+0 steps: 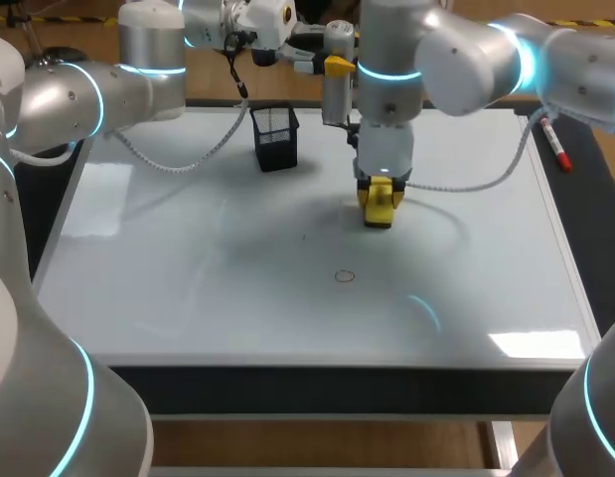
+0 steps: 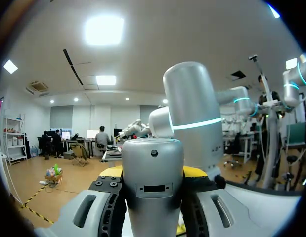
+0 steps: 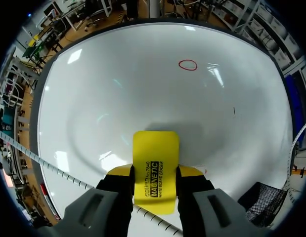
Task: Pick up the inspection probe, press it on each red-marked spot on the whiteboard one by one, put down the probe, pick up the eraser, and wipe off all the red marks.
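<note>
Clamping the yellow eraser (image 3: 155, 148) by its long sides in the right gripper's (image 3: 155, 173) fingers, closed on both flanks, pad down on the whiteboard (image 1: 188, 278) just out from the black mesh basket (image 1: 275, 137). Likely light, hard-shelled, soft-faced; best held low on those sides. Holding the inspection probe (image 2: 153, 197) in the left gripper's (image 2: 153, 172) closed fingers, aloft beside the basket. Leaving one red ring (image 1: 345, 276) farther from the basket, on glossy, glare-streaked board covering the counter.

Black printed lettering runs lengthwise along the face of the yellow eraser (image 3: 155, 158).
</note>
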Available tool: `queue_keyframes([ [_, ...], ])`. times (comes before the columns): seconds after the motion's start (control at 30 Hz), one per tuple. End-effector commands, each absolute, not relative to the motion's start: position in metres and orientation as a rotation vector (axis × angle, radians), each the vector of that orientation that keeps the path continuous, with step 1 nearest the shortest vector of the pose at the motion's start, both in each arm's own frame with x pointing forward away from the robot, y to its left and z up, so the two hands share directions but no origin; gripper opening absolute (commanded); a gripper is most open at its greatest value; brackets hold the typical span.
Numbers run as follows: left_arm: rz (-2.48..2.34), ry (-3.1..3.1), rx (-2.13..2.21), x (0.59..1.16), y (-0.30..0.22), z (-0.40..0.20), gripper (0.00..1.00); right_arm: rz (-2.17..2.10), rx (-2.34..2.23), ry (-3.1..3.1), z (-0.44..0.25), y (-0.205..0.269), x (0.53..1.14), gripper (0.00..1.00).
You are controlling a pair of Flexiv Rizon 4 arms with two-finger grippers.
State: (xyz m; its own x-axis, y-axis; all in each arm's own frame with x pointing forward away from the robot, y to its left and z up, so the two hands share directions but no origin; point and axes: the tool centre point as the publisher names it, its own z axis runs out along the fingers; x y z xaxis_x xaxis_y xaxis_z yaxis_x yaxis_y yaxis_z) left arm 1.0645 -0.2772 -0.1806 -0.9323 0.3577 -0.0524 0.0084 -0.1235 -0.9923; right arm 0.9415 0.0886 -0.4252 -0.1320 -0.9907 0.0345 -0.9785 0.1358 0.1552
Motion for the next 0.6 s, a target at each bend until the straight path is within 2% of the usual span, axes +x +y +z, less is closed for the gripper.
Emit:
queue_keyframes([
  [0.03,2.148,-1.906,-0.414,1.065,-0.277,-0.179,0.0,-0.119,1.983,-2.275,-0.419,0.083,0.938,0.0],
  [0.3,2.148,-1.906,-0.414,1.065,-0.277,-0.179,0.0,-0.051,2.082,-2.235,-0.38,0.105,0.945,0.0],
  [0.6,2.148,-1.906,-0.414,1.065,-0.277,-0.179,0.0,-0.097,2.181,-2.164,-0.392,0.144,0.956,0.0],
])
